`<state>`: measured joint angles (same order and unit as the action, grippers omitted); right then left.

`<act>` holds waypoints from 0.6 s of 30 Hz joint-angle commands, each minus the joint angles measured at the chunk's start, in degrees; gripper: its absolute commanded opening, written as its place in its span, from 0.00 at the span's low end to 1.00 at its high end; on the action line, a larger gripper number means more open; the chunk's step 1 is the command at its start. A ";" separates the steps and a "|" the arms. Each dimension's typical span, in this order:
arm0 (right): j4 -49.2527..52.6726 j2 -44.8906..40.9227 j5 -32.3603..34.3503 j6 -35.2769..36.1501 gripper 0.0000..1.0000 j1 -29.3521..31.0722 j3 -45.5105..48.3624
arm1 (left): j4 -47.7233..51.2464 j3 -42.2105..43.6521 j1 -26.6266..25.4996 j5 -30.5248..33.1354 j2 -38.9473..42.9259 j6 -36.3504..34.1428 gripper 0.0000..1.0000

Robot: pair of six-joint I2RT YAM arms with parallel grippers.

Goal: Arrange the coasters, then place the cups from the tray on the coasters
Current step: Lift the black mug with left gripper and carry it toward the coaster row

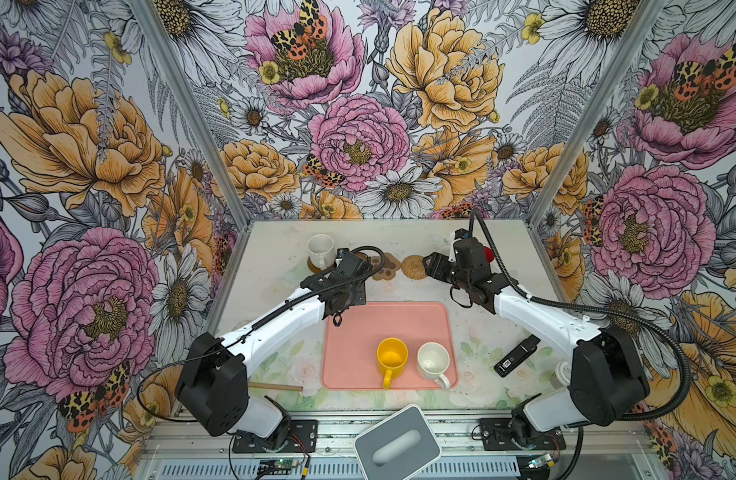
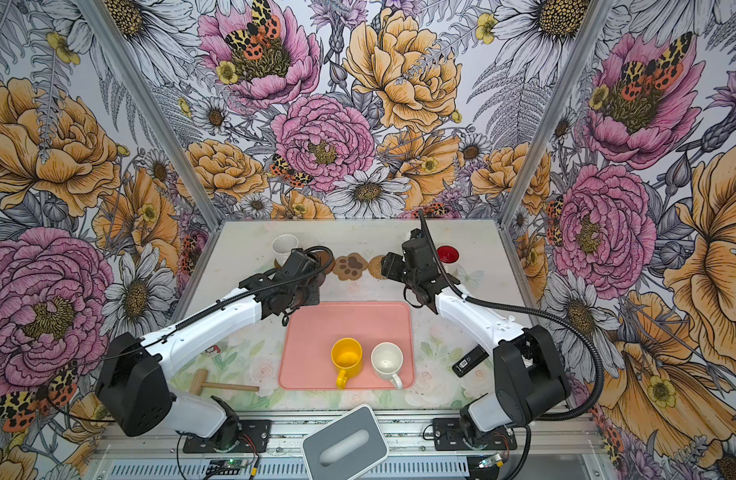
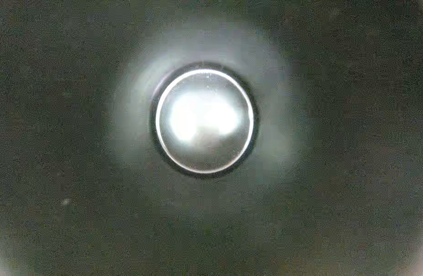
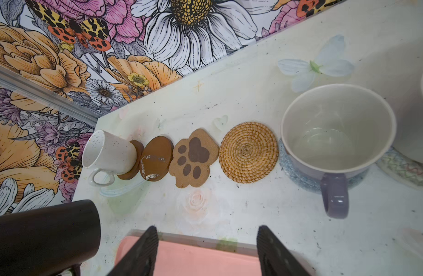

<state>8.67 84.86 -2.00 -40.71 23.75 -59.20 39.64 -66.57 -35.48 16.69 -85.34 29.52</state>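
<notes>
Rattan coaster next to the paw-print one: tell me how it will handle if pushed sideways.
The rattan coaster lies flat, so it should slide, not tip. Its tightly coiled weave looks fairly stiff and probably light. The paw-print coaster and grey-blue woven coaster sit close on either side, so a push would likely nudge one.

Flat salmon-pink rectangular tray [image 1: 379, 324], plain. Bright yellow handled mug [image 1: 392, 353], same yellow inside. Cream-white ceramic mug [image 1: 433, 360]. White ceramic mug [image 4: 109, 153], fine dark speckles. Round brown disc coaster [image 4: 155, 155], white scuffed patches. Tan paw-shaped coaster [image 4: 193, 161], dark brown pad print. Golden-tan rattan coaster [image 4: 248, 151], spiral weave. Lavender handled mug [image 4: 337, 143], off-white inside. Grey-blue braided round coaster [image 4: 301, 184]. Cream lacy coaster [image 4: 406, 172], pastel zigzag stitching. Glossy black ceramic mug [image 4: 43, 234]. Floral wallpaper [image 1: 358, 137]: pink, orange, white blooms, orange black-spotted moths. White tabletop [image 4: 253, 215], faint pastel flowers.
</notes>
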 commanded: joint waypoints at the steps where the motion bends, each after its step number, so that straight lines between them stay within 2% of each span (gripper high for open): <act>1: -1.02 -1.86 -0.40 0.27 0.68 -1.05 0.60 | -5.41 -4.31 2.02 -1.57 -2.71 -3.45 0.00; 10: -1.02 -3.14 -0.65 0.10 0.68 -2.77 2.07 | -6.50 -13.24 5.69 -4.30 -14.02 -5.88 0.00; 12: -1.03 -3.19 -0.68 0.10 0.68 -2.86 2.15 | -6.42 -14.90 6.10 -6.46 -16.22 -6.55 0.00; 18: -1.02 -2.69 -1.10 0.02 0.68 -3.17 2.07 | -6.42 -18.03 7.24 -6.15 -22.44 -7.69 0.00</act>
<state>8.40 83.55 -2.35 -40.71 20.91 -57.36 37.21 -81.73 -29.06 10.66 -106.78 23.68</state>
